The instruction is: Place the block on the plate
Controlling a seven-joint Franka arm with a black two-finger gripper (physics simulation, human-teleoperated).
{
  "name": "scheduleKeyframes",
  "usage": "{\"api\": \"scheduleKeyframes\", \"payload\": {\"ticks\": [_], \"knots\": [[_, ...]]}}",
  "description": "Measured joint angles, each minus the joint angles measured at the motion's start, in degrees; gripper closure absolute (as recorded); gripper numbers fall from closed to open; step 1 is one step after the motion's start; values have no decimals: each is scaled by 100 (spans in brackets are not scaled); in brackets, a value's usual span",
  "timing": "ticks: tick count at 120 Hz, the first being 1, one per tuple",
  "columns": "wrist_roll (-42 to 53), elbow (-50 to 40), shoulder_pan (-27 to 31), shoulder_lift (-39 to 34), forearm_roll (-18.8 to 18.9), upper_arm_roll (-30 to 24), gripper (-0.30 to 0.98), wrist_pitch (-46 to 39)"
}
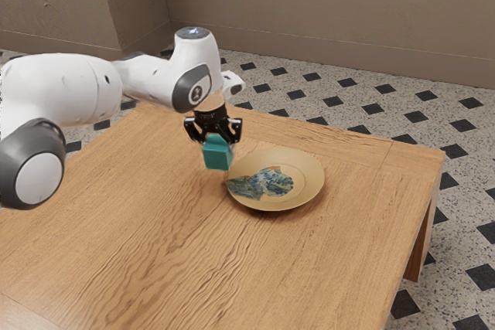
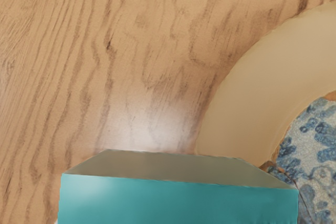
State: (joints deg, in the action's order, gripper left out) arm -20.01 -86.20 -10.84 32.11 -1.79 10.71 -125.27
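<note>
Up over the brown wooden table (image 1: 139, 245) | black two-finger gripper (image 1: 216, 138) is pinching the teal boxy block (image 1: 217, 155) | pretty near the round tan plate (image 1: 309, 185)

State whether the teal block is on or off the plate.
Off the plate: the teal block hangs in the gripper, raised above the table.

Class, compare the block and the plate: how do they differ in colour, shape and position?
The block is teal, while the plate is tan with a blue-and-white patterned patch. The block is boxy with straight edges; the plate is round and shallow. The block is held above the table in the gripper; the plate rests on it.
</note>
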Motion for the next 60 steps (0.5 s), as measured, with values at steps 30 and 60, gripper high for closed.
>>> {"api": "scheduleKeyframes", "payload": {"ticks": [30, 60], "knots": [[-32, 1668, -306, 1229, -66, -211, 34, 475], [-66, 2227, -304, 1763, -173, -263, 33, 722]]}}
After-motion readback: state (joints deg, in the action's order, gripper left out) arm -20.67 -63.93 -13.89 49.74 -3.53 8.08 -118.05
